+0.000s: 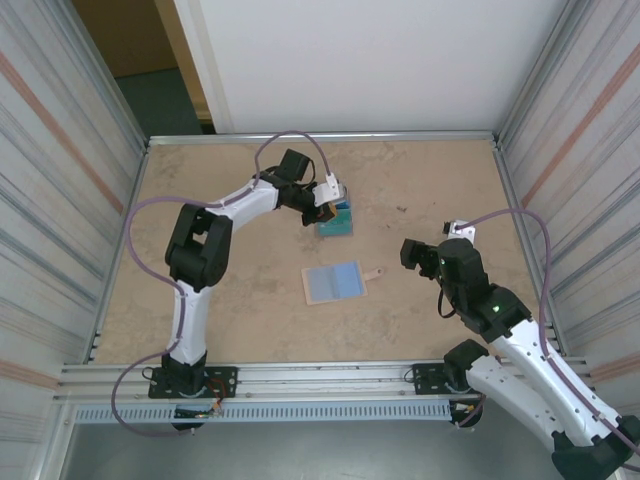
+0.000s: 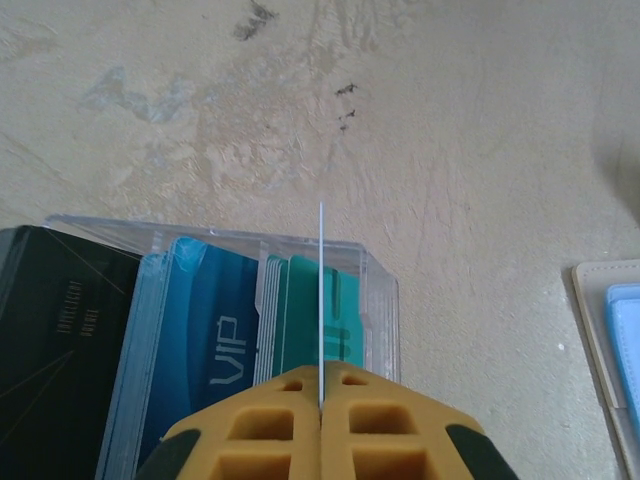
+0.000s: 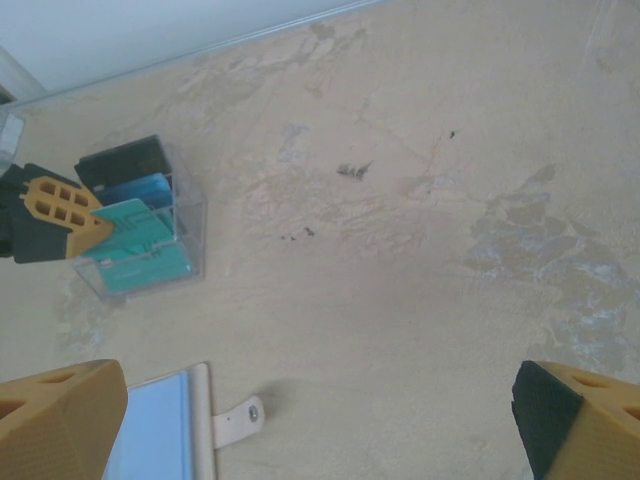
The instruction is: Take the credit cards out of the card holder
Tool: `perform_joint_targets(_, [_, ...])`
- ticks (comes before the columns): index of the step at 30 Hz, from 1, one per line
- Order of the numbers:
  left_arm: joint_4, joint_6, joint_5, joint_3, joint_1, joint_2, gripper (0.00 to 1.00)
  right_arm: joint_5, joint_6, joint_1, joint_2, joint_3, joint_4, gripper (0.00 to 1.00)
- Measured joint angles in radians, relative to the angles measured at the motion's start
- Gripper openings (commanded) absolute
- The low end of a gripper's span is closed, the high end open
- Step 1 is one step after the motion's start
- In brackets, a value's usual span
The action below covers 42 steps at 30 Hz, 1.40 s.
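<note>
The card holder lies open on the table with its pale blue lining up and its snap tab pointing right; the left wrist view catches its edge. My left gripper is shut on a teal credit card, which shows edge-on in its own view. It holds the card over a clear plastic box. In that box stand a black card, a blue VIP card and teal cards. My right gripper stands open above bare table, right of the snap tab.
Metal rails run along the table's near edge and ribbed walls close both sides. Dark scuff marks dot the tabletop between the box and my right arm.
</note>
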State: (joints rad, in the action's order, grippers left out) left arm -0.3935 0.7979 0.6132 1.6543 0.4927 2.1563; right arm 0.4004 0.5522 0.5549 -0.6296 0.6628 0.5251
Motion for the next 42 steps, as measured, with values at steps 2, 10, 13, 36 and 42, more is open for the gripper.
perform_joint_targets(2, [-0.004, 0.003, 0.006, 0.008, 0.0, 0.016, 0.0, -0.002, 0.005, 0.0, -0.004, -0.001, 0.0, 0.99])
perform_joint_targets(10, [-0.024, 0.014, 0.013, 0.027, 0.0, 0.039, 0.29, -0.008, 0.015, 0.0, -0.007, -0.001, -0.001, 0.99])
perform_joint_targets(13, [-0.033, 0.014, -0.005, 0.026, 0.009, 0.031, 0.31, -0.011, 0.015, 0.0, -0.008, -0.001, -0.001, 0.99])
perform_joint_targets(36, [0.446, -0.305, -0.619, -0.918, 0.023, -0.897, 0.99, 0.177, -0.034, -0.087, -0.091, -0.001, -0.054, 0.99])
perform_joint_targets(42, [0.623, -0.423, -0.816, -1.208, -0.131, -1.157, 0.99, 0.183, -0.135, -0.172, -0.103, -0.079, -0.227, 0.99])
